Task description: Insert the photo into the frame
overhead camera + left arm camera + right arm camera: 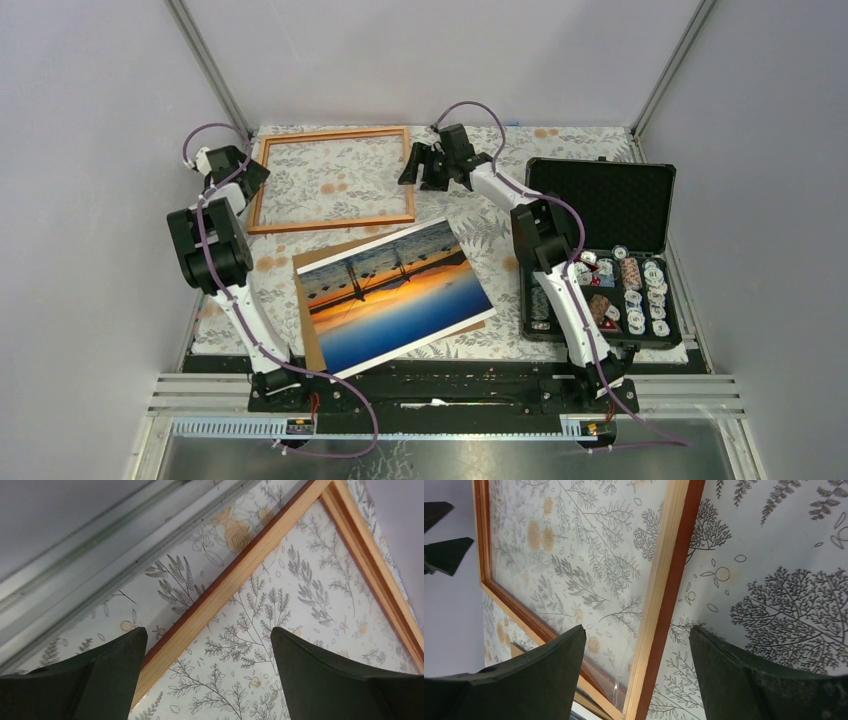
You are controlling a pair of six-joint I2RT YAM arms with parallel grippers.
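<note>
My right gripper (638, 628) has matt black plastic fingers (524, 680), faintly grainy. The frame (335, 133) is smooth orange-brown wood, lying on matt printed cloth (490, 225); photo (395, 295) at its 6 o'clock looks like smooth paper.

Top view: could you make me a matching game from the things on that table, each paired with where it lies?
Things:
1. photo
2. frame
3. case
4. chips

Places:
A. right side, lid open
B. middle, picture side up
C. far left, lying flat
D. in the case's near half

Pairs: 1-B, 2-C, 3-A, 4-D
</note>
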